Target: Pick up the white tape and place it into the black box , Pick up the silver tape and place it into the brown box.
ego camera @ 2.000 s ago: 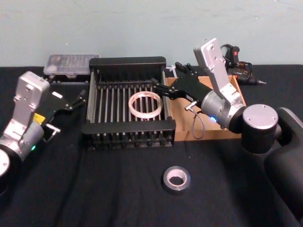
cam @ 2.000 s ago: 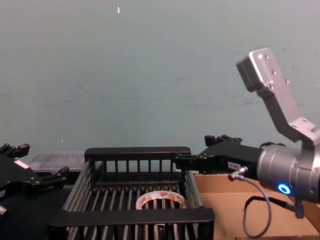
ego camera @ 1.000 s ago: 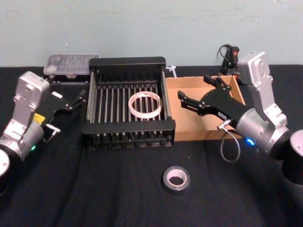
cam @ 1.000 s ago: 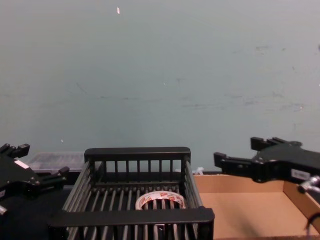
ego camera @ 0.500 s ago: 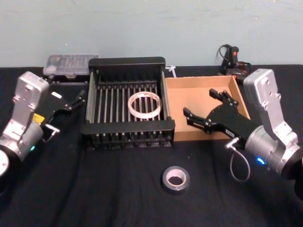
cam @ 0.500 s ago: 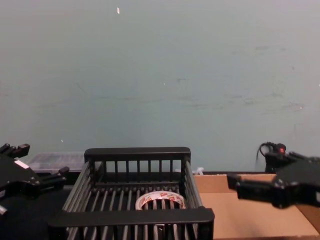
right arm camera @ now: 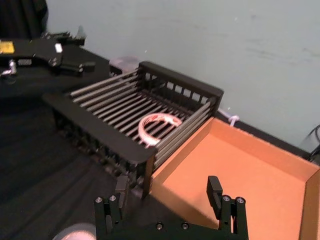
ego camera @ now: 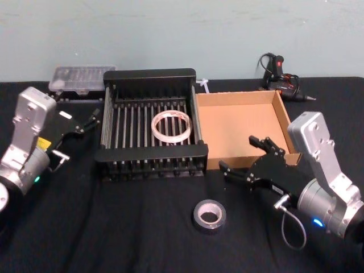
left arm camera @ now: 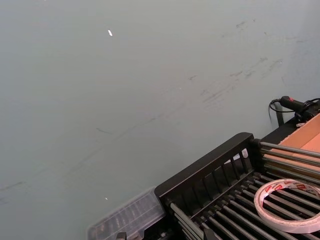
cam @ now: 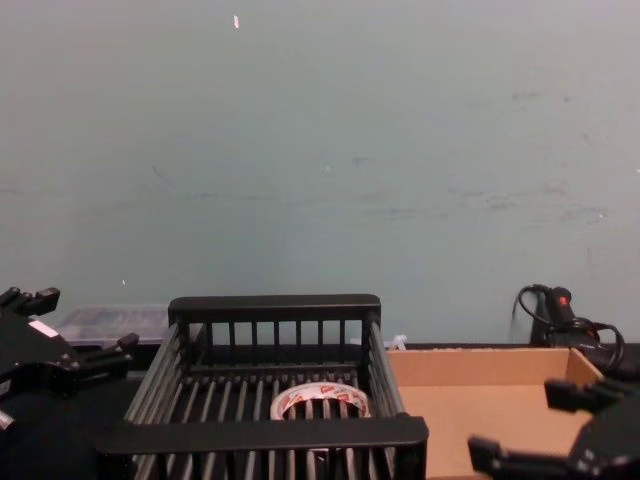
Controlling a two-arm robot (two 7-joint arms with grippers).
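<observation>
- The white tape [ego camera: 172, 126] lies flat on the barred bottom of the black box [ego camera: 151, 76], a little right of its middle; from the chest view the roll [cam: 320, 401] sits low behind the near rim, red marks showing on its core.
- The black box [cam: 272, 308] stands on the dark table [ego camera: 114, 227], its right side hard against the brown box [ego camera: 281, 111].
- The brown box has nothing in it; its tan floor is bare, with low walls all round.
- The silver tape [ego camera: 209, 215] rests flat on the table in front of both boxes, near the seam between them, apart from everything and held by nothing.
- The right gripper [ego camera: 244, 157] hovers above the near wall of the brown box, just behind and to the right of the silver tape, its fingers spread wide with nothing between them. In the right wrist view the two fingers [right arm camera: 215, 190] stand well apart, pointing toward the cardboard tray and the crate beyond.
- The left gripper [ego camera: 90, 118] sits off to the left of the black box, near its left rim, parted and empty.
- A clear plastic case [ego camera: 77, 76] lies behind the left gripper, beside the crate's far left corner.
- A black corded tool with a red spot [ego camera: 280, 74] lies behind the brown box at the wall.
</observation>
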